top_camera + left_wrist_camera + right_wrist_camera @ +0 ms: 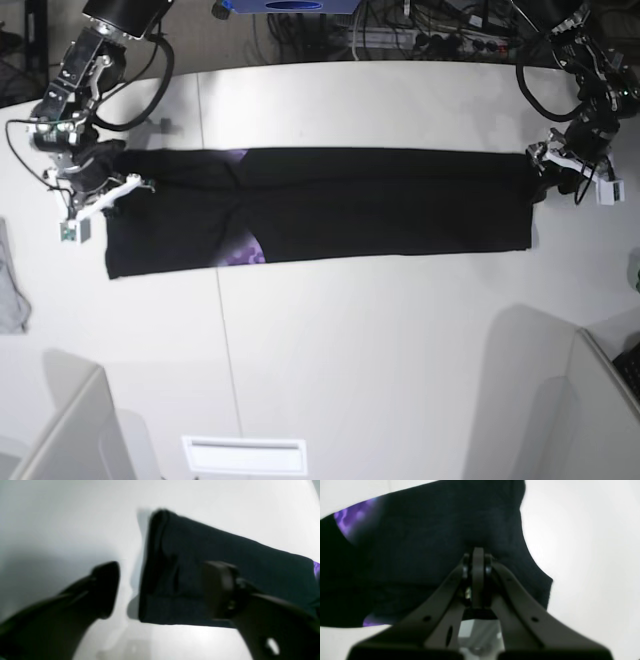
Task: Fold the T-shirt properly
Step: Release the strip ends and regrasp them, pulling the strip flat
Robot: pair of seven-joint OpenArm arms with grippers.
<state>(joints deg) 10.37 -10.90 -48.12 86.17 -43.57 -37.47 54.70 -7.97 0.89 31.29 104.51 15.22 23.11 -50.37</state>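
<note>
Right gripper (pixel 478 555) has its fingers pinched together on the black T-shirt (pixel 330 205); the left gripper (pixel 162 587) is spread wide, straddling the shirt's other end. Beyond them the T-shirt lies flat on the white table (pixel 380 340), folded into a long band, purple print peeking at a fold.

black t-shirt (pixel 330 205) with purple print showing, on white table (pixel 380 360).
</note>
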